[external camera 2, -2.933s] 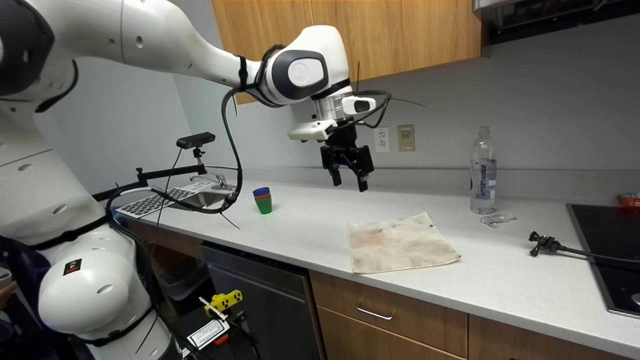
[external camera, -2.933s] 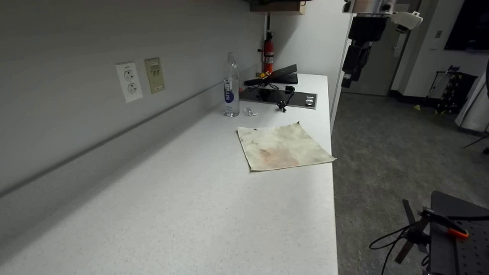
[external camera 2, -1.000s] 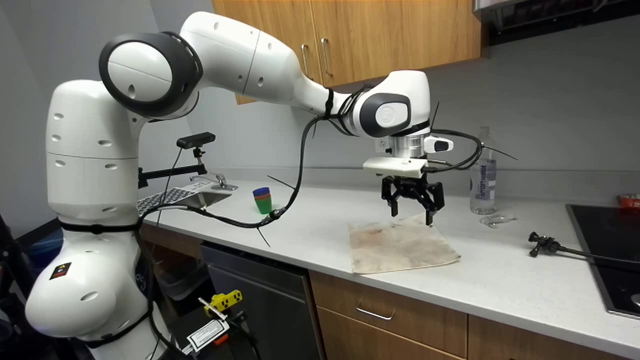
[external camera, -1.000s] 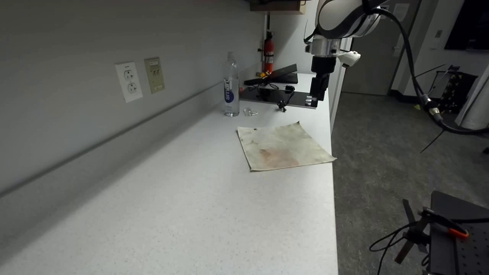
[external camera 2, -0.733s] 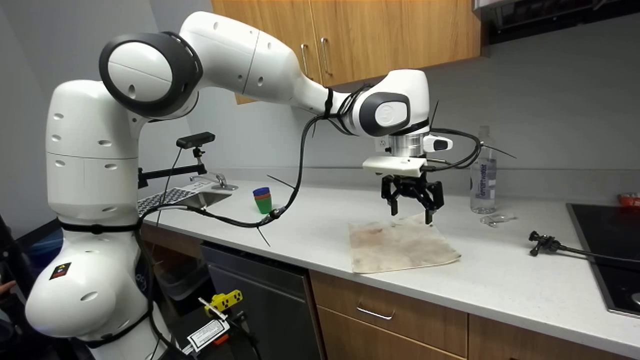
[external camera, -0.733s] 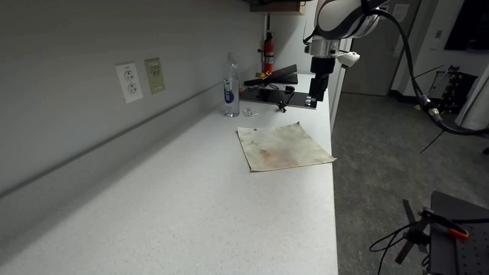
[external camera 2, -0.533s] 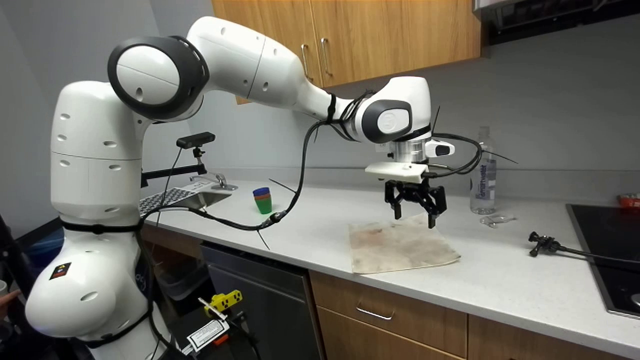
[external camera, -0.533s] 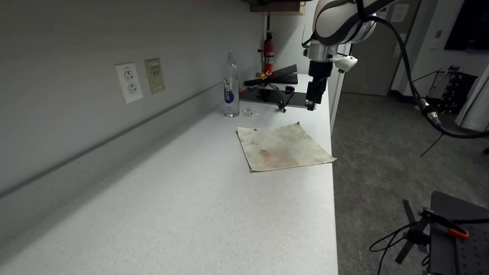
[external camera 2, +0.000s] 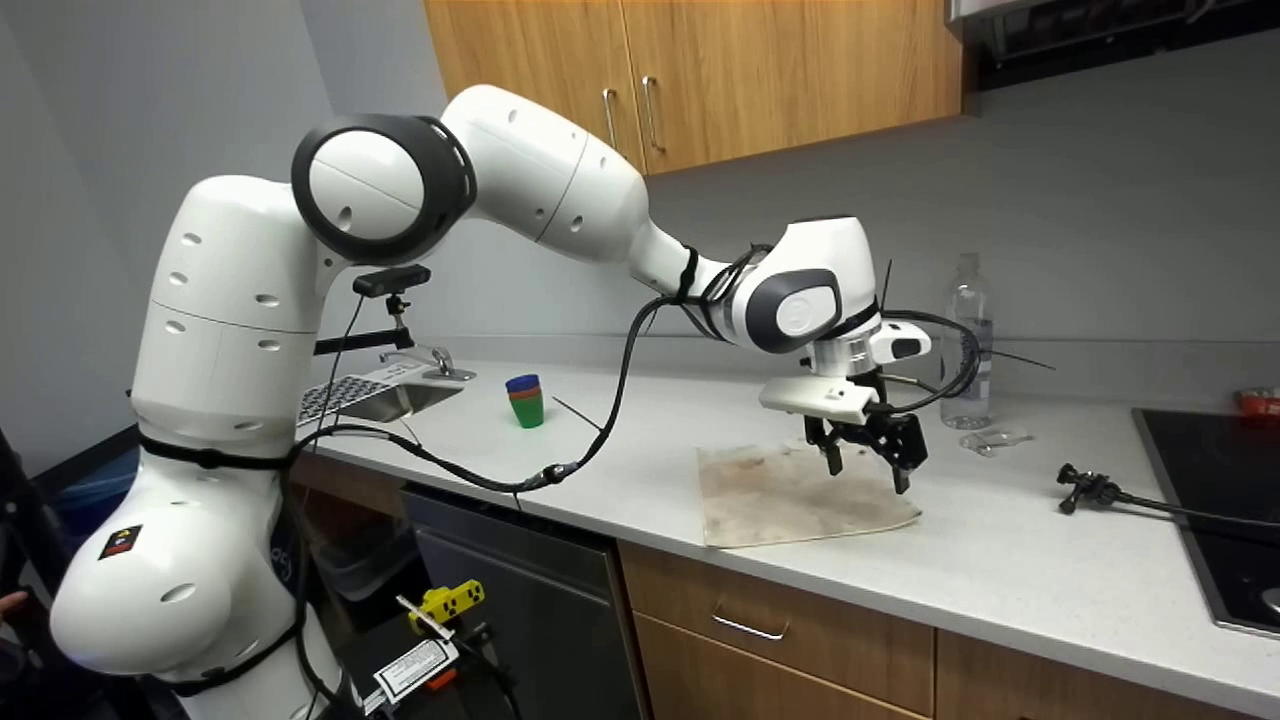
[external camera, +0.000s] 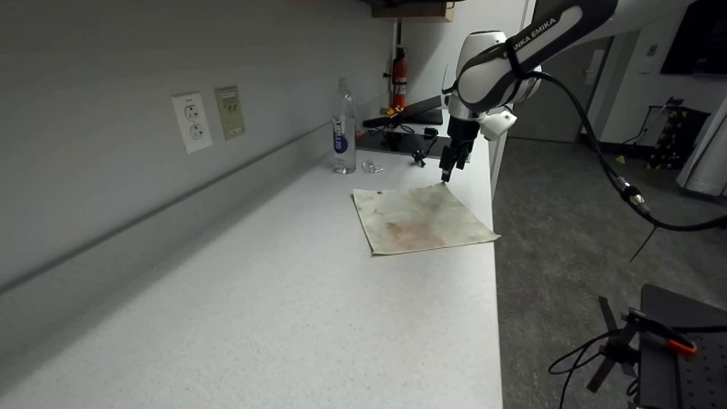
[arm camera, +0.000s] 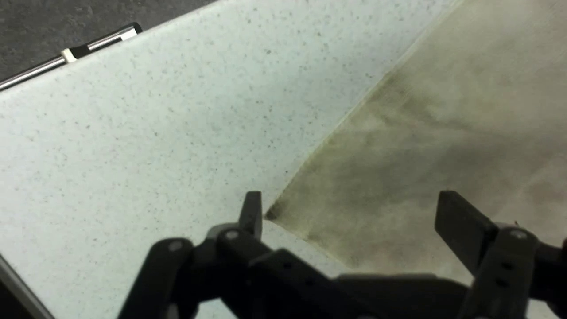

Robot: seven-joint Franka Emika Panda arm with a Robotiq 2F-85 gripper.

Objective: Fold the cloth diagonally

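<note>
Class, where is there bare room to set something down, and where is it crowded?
Bare: counter between stacked cups and cloth; front strip between cloth and black mount. Crowded: around bottle and clear object; the cloth's corner, where the open gripper hangs.

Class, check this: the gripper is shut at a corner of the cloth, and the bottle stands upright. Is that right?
Not shut: the wrist view shows the gripper open at a corner of the cloth. The bottle does stand upright.
</note>
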